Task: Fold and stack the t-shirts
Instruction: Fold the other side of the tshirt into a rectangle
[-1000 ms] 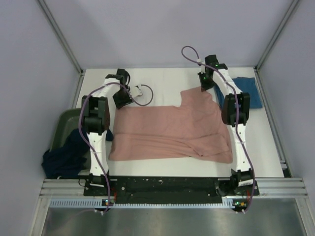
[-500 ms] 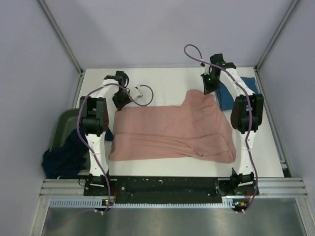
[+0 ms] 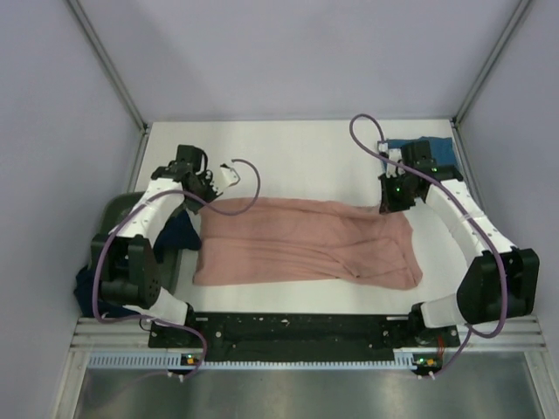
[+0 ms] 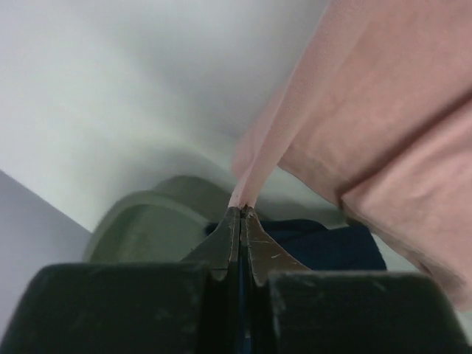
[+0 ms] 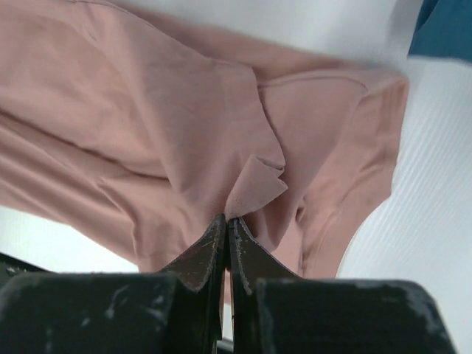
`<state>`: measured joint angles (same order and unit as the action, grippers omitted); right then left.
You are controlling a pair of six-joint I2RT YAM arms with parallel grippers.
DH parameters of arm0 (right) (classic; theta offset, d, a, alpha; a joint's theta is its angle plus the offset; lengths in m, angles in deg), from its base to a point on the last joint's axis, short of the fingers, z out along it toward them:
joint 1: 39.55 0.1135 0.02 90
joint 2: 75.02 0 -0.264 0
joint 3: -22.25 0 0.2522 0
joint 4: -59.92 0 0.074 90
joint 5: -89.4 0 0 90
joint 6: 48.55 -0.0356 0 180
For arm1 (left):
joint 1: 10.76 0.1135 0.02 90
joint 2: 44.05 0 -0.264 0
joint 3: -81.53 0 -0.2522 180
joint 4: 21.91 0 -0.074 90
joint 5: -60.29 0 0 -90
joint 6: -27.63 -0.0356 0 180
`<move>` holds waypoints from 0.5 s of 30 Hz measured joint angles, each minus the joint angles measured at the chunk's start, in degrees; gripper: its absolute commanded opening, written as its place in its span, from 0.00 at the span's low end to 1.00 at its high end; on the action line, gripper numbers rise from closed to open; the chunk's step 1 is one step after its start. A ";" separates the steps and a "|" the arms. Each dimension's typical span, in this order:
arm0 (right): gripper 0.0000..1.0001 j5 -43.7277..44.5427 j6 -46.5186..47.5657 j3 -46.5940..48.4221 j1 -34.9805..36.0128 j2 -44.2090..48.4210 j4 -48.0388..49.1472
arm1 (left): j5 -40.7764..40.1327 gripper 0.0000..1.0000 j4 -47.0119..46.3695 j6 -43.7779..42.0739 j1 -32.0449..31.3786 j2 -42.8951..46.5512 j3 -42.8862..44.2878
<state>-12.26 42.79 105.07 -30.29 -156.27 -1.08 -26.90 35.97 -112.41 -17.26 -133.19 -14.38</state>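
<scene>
The salmon-pink t-shirt (image 3: 306, 244) lies across the middle of the table, its far part folded toward the near edge. My left gripper (image 3: 208, 194) is shut on the shirt's far-left corner (image 4: 254, 177). At the far-right corner my right gripper (image 3: 390, 202) is shut on a pinch of pink cloth (image 5: 254, 184). A teal-blue t-shirt (image 3: 428, 153) lies at the back right, also seen at the top right of the right wrist view (image 5: 442, 29). A dark navy t-shirt (image 3: 113, 279) hangs over the bin at the left (image 4: 324, 247).
A dark green bin (image 3: 118, 218) stands on the table at its left edge, seen close under the left gripper (image 4: 147, 221). The white table (image 3: 297, 161) is bounded by grey walls and an aluminium frame. The arm bases stand on a black rail (image 3: 297, 330) at the near edge.
Both grippers have closed on the pink shirt's far corners and pulled them toward the near edge, folding the raised far-right part down. Both arms swung outward.
</scene>
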 measured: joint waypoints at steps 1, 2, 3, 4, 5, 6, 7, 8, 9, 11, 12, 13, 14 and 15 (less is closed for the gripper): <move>0.00 0.04 -0.07 -1.57 0.00 0.70 -0.81 | 0.20 0.00 -0.22 -0.04 0.02 1.05 -1.92; 0.00 0.24 -0.09 -2.89 0.00 1.09 -1.60 | 0.33 0.00 -0.39 -0.15 0.04 1.51 -3.41; 0.00 0.52 -0.13 -3.87 0.00 1.27 -2.16 | 0.39 0.00 -0.55 -0.35 0.04 1.75 -5.20; 0.00 0.90 -0.15 -4.85 0.00 1.29 -2.89 | 0.39 0.00 -0.76 -0.72 0.04 1.77 -7.08; 0.00 1.42 -0.17 -5.90 0.00 1.25 -3.72 | 0.37 0.00 -1.07 -1.05 0.04 1.68 -9.01; 0.00 1.90 -0.50 -6.73 0.00 1.11 -4.28 | 0.35 0.00 -1.03 -1.20 0.04 1.44 -10.34; 0.00 2.84 -0.87 -7.39 0.00 0.87 -5.03 | 0.11 0.00 -1.11 -1.46 0.02 0.92 -11.89; 0.00 3.87 -1.25 -8.00 0.00 0.26 -5.53 | -0.17 0.00 -1.18 -1.60 0.00 0.33 -12.57; 0.00 5.18 -1.60 -8.35 0.00 -0.70 -6.08 | -0.87 0.00 -1.44 -1.75 0.00 -0.50 -13.07; 0.00 7.91 -2.25 -8.68 0.00 -3.67 -6.93 | -2.62 0.00 -2.56 -2.01 0.00 -2.32 -13.22; 0.00 8.83 -2.49 -8.70 0.00 -5.27 -7.15 | -3.19 0.00 -3.13 -2.14 0.00 -2.82 -13.22; 0.00 9.86 -2.69 -8.70 0.00 -6.82 -7.28 | -3.98 0.00 -3.76 -2.32 0.00 -3.26 -13.22; 0.00 10.97 -2.91 -8.70 0.00 -8.17 -7.50 | -4.57 0.00 -4.17 -2.51 0.00 -3.41 -13.22; 0.00 12.22 -2.93 -8.70 -0.02 -9.25 -7.69 | -5.27 0.00 -4.50 -2.75 0.00 -3.41 -13.22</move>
<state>-0.04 39.87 96.37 -30.32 -165.52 -8.78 -32.17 31.46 -115.16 -17.26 -136.60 -27.61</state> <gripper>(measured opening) 0.006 0.007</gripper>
